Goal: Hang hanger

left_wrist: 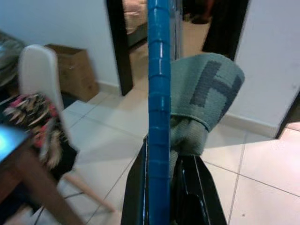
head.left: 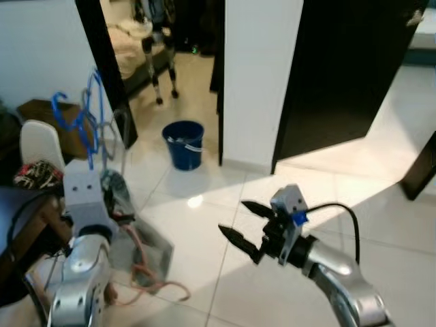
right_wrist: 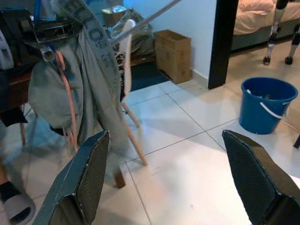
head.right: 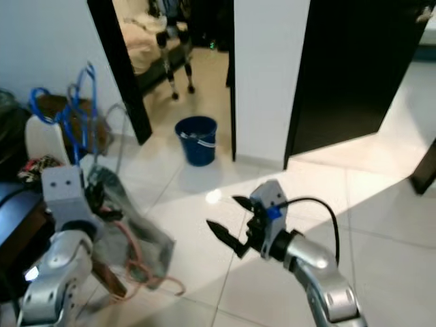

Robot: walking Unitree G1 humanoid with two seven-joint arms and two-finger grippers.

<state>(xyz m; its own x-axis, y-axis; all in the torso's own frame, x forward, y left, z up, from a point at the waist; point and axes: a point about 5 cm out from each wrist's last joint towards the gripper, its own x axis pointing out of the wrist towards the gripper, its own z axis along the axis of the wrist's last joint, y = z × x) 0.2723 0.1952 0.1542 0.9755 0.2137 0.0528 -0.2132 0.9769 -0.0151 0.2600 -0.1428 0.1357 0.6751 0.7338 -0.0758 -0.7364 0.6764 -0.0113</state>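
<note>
**Hanger held up in the left hand, right hand spread and empty**

On the white tiled floor (head.left: 204, 238) a blue bucket (head.left: 184, 144) stands by the doorway. The grey garment (head.right: 129, 235) droops from the left hand (left_wrist: 161, 183), which clamps it between closed fingers beside the blue hanger, raised above the floor. The right hand (head.left: 246, 226) hovers over the tiles, fingers wide apart, holding nothing.

I see glossy, pale floor tiles (head.left: 204, 272) throwing back the light. The blue hanger (left_wrist: 159, 108) looks like smooth, ridged plastic, with soft woven grey cloth (left_wrist: 201, 93) pinched in the fingers beside it. The bucket (head.left: 184, 144) is shiny blue plastic; my right fingers (right_wrist: 86, 173) have textured matt black pads.
</note>
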